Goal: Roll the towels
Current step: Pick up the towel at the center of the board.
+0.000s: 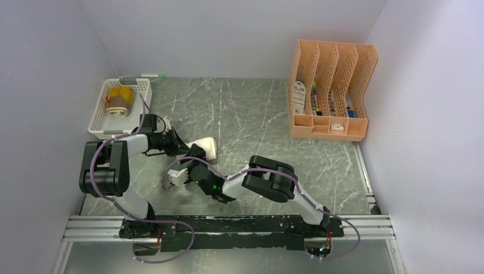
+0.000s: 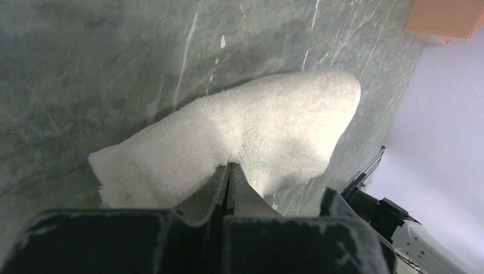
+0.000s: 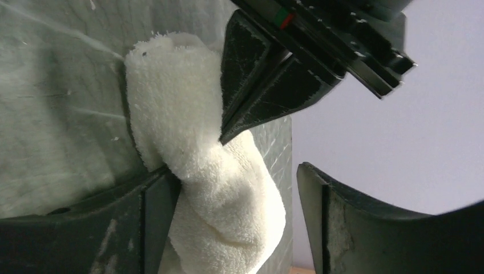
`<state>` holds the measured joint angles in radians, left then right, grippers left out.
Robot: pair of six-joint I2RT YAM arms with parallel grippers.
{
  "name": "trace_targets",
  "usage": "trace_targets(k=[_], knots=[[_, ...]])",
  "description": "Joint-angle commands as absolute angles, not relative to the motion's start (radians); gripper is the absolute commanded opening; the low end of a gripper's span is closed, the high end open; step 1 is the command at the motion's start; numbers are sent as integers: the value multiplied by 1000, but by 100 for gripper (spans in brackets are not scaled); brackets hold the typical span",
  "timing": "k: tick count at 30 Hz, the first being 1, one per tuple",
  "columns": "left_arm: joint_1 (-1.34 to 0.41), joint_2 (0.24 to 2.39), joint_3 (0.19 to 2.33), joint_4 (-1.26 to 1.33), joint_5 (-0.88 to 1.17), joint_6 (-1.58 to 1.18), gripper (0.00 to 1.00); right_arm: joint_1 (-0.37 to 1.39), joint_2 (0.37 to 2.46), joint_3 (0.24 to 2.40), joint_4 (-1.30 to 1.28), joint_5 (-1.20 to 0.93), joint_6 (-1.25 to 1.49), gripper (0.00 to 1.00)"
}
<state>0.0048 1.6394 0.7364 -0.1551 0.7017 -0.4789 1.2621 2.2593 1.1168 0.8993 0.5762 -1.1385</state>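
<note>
Near edge: both arm bases sit on the aluminium rail (image 1: 371, 225). Both arms are folded in toward the left-centre of the grey marble desk (image 1: 257, 114).

Right pincer (image 1: 196, 157): jaws apart, not clamping. In the right wrist view the cream-white towel (image 3: 194, 154) sits in the gap. It touches the finger (image 3: 145, 222) on the left of that frame, while the other finger is clear of it with wall showing between.

Left pincer (image 1: 184, 146): fully closed, pinching the same towel. In the left wrist view its fingertips (image 2: 220, 185) meet with no gap and bite into the near edge of the terry. In the right wrist view the left pincer comes in from the top, its tips digging into the cloth about mid-length.

The cream-white towel is a bunched, roughly rolled bundle, thick and rounded at the far end. It is left of desk centre, just beyond the two pincers, which are near each other on it. Can't tell whether it rests on the desk or hangs slightly off it. No label tag visible.

Far left: a white basket (image 1: 98, 117) stands against the left wall. The mustard-yellow and brown towel (image 1: 120, 100) lies inside it at the far end, rolled, well apart from both pincers. A marker (image 1: 147, 75) lies just behind the basket by the back wall.

Far right: an orange file rack (image 1: 334, 68) with four slots, small items in the lower compartments, too small to identify.
</note>
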Motion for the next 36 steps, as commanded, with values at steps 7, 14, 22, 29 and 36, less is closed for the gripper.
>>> trace_targets(k=[7,14,22,29,36], knots=[[-6,1674,753,-311,727,-407,7,1134,2360,1177,606,514,-1081,0],[120,1567,936,-371,722,-416,7,1119,2162,1035,700,424,-936,0],[172,1525,1212,-383,758,-424,7,1074,1856,945,561,183,-703,0],[174,1445,1054,-173,977,-429,17,954,1692,971,368,-176,-469,0],[175,1321,774,203,1123,-594,49,858,1574,914,406,-458,-353,0]])
